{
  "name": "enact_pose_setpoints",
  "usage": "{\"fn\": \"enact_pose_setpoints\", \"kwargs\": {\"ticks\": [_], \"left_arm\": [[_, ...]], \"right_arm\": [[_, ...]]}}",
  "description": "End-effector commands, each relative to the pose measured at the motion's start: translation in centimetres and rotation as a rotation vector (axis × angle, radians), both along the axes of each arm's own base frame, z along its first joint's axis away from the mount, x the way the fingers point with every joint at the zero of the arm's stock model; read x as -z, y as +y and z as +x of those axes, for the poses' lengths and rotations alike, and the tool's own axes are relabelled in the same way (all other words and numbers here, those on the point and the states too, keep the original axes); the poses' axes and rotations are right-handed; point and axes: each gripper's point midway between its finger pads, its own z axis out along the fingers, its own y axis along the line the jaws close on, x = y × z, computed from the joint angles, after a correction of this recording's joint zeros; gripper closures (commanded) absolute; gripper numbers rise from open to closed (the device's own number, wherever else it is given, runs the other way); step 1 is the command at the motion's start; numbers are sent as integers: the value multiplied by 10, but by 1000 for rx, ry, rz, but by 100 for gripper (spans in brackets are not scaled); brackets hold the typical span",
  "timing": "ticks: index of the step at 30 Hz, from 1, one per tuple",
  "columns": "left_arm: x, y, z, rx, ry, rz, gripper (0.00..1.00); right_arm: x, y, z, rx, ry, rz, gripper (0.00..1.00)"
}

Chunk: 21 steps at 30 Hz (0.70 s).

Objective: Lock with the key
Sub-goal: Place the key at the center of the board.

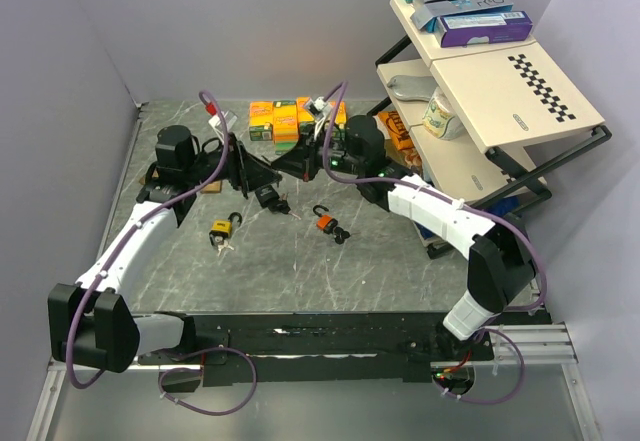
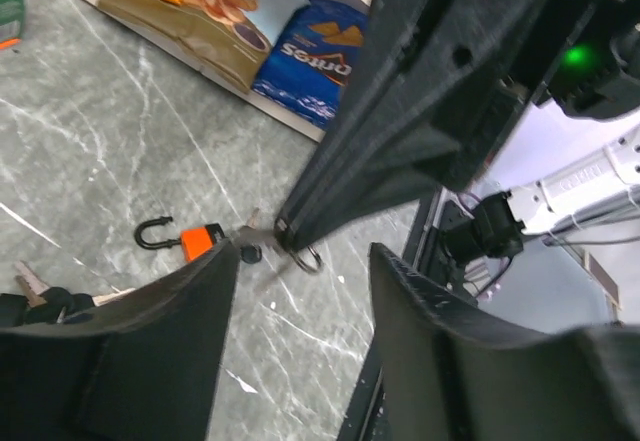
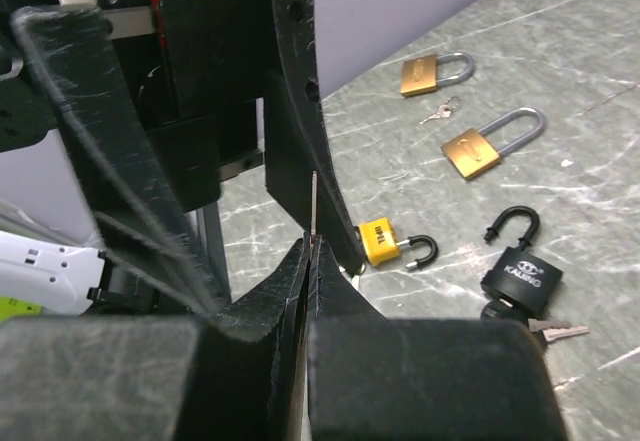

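Note:
My right gripper (image 3: 310,249) is shut on a thin silver key (image 3: 313,201) that stands up edge-on from its tips. In the top view it (image 1: 292,164) meets my left gripper (image 1: 258,169) at mid-table. My left gripper (image 2: 304,259) is open, its fingers on either side of the right gripper's tip (image 2: 330,201), where a key ring (image 2: 309,259) hangs. An open orange padlock (image 2: 203,238) with keys lies below. An open yellow padlock (image 3: 384,240) and an open black padlock (image 3: 520,275) lie on the table.
Two closed brass padlocks (image 3: 480,147) lie farther off in the right wrist view. A shelf rack (image 1: 500,101) with boxes stands at the right. Orange and yellow boxes (image 1: 275,121) sit at the back. Snack bags (image 2: 310,51) lie on the rack's bottom shelf.

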Motion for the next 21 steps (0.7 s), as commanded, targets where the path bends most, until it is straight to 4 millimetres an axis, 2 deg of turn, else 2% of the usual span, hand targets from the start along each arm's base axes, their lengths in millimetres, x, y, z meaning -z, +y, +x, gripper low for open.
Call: {"fn": "enact_pose_setpoints", "kwargs": {"ticks": [1,3,4,6,7,9,10,11,14,15,18,19,20,21], "left_arm": [[-13,0,9,-50,-61,-10,47],[-11,2,12,-67,-59,-1,55],[-10,2,13,-72,-58,2,63],[-9,3,15,-85,-57,14,72],[-9,4,16,-89,-57,18,82],[-8,5,17,-100,-60,25,89],[-7,6,18,-107,-58,29,99],[-6,7,18,-114,-55,34,99],[-3,15,25,-164,-36,49,99],[1,18,27,-179,-21,56,99],[16,40,45,-257,33,90,99],[31,47,51,-275,88,112,99],[31,60,62,-311,86,130,99],[38,66,69,-337,98,153,99]], "right_arm": [[-31,5,-5,-16,-66,59,100],[-30,5,-6,-16,-65,56,100],[-31,5,-6,-16,-63,58,100],[-31,6,-6,-14,-63,57,100],[-31,6,-5,-14,-64,58,100],[-30,6,-4,-13,-61,55,100],[-29,6,-4,-14,-58,53,100],[-31,7,-4,-14,-58,54,100],[-28,4,0,0,-62,34,76],[-24,1,4,17,-63,19,56],[-20,-11,17,80,-65,-2,35],[-15,-19,25,110,-57,-13,29],[-13,-24,28,122,-55,-20,21],[-11,-28,32,132,-65,-32,17]]}}
